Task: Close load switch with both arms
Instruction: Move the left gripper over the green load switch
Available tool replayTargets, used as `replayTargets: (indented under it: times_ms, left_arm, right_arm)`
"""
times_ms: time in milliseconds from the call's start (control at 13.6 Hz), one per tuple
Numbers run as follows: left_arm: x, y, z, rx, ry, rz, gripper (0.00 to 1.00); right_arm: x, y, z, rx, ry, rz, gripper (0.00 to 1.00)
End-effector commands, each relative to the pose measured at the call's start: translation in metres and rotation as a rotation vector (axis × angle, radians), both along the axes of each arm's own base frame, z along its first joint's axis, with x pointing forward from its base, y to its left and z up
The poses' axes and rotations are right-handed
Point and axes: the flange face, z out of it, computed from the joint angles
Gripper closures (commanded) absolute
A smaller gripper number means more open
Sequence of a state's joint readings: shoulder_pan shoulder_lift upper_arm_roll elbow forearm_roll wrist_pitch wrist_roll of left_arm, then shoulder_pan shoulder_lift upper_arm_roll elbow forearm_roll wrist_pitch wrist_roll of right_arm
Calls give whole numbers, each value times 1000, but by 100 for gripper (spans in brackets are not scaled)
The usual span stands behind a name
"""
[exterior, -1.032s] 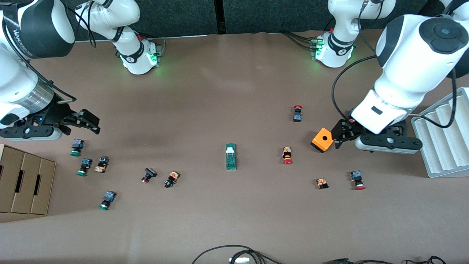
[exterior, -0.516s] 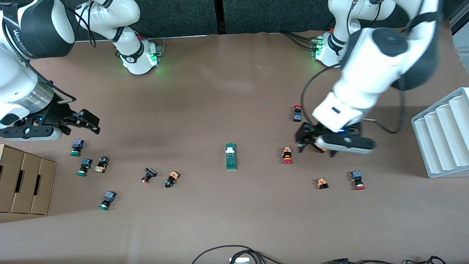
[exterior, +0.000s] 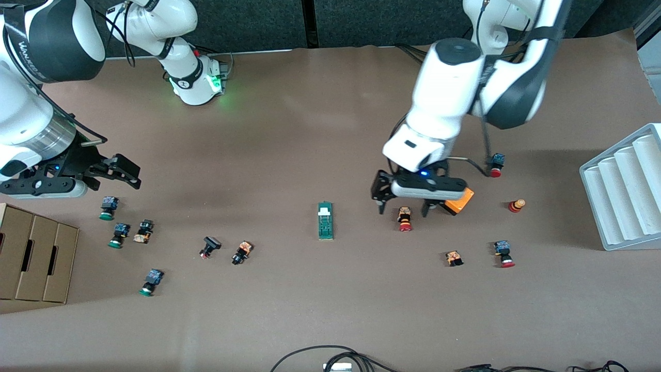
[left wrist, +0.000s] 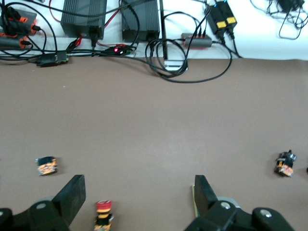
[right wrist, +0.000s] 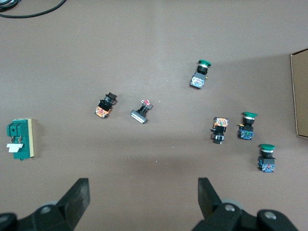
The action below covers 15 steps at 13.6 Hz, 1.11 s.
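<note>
The load switch is a narrow dark-green block with a white tab, lying flat mid-table. It also shows in the right wrist view. My left gripper is open and empty over a red-capped push button, toward the left arm's end from the switch. In the left wrist view the gripper straddles that button. My right gripper is open and empty, waiting above several green-capped buttons at the right arm's end. Its fingers are wide apart.
An orange cube lies partly under the left hand. Small push buttons are scattered around. A cardboard box stands at the right arm's end. A white ribbed rack stands at the left arm's end. Cables lie at the near edge.
The left arm has swung from beside the white rack toward the middle, passing over the orange cube; its gripper now hangs over the red-capped button. The right arm has not moved.
</note>
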<state>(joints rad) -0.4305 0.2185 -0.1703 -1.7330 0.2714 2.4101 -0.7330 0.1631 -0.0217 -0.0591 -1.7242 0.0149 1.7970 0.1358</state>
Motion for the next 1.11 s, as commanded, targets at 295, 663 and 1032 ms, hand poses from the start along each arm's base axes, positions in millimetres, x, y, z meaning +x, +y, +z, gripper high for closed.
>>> replayTargets:
  times_ms: [295,663,1032]
  left_arm:
    - [-65,-81,-68,37,-164,149,0]
    - [-100,-125,-140,37,-261,214,0]
    - [-136,-157,-199,83,-332,189,0]
  right_arm:
    - [1,-4,0,-16,3,-13,0]
    - [1,-6,0,-18,8,-18,0]
    - [6,-5,-13,-19,28,-25,0]
